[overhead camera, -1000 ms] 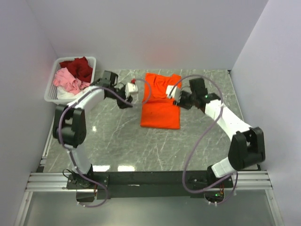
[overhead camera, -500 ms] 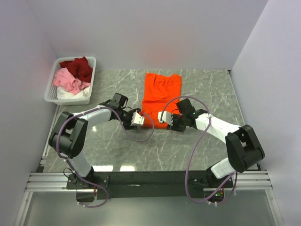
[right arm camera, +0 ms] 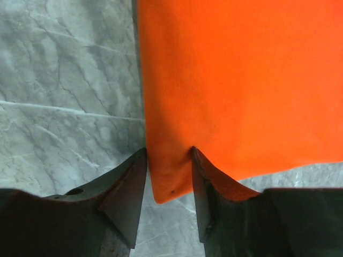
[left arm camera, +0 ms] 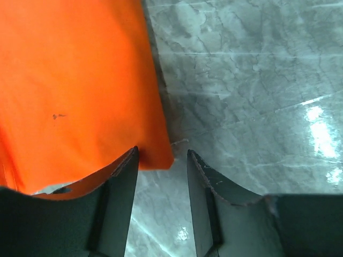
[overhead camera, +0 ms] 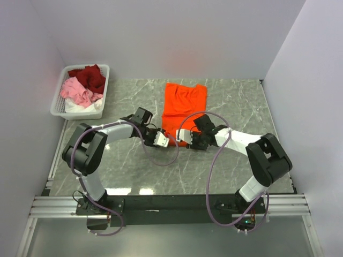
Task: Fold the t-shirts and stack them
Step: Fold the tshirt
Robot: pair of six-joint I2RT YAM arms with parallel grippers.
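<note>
An orange t-shirt (overhead camera: 185, 104), folded into a long strip, lies flat on the marble table (overhead camera: 134, 171), running from the middle toward the far edge. Both arms reach in low over its near end, wrists almost meeting.

The left gripper (left arm camera: 161, 152) sits at the shirt's near left corner. Its jaws are parted, the corner lying flat in the gap with bare marble showing beside it, nothing clamped.

The right gripper (right arm camera: 169, 152) sits at another corner of that same near end. Its jaws are spread too, one on either side of the cloth tip, which rests flat between them.

In the far left corner of the table stands a white basket (overhead camera: 60, 104) holding a dark red shirt (overhead camera: 91, 76), a pink shirt (overhead camera: 77, 92) and a white shirt (overhead camera: 80, 107), all crumpled together.
</note>
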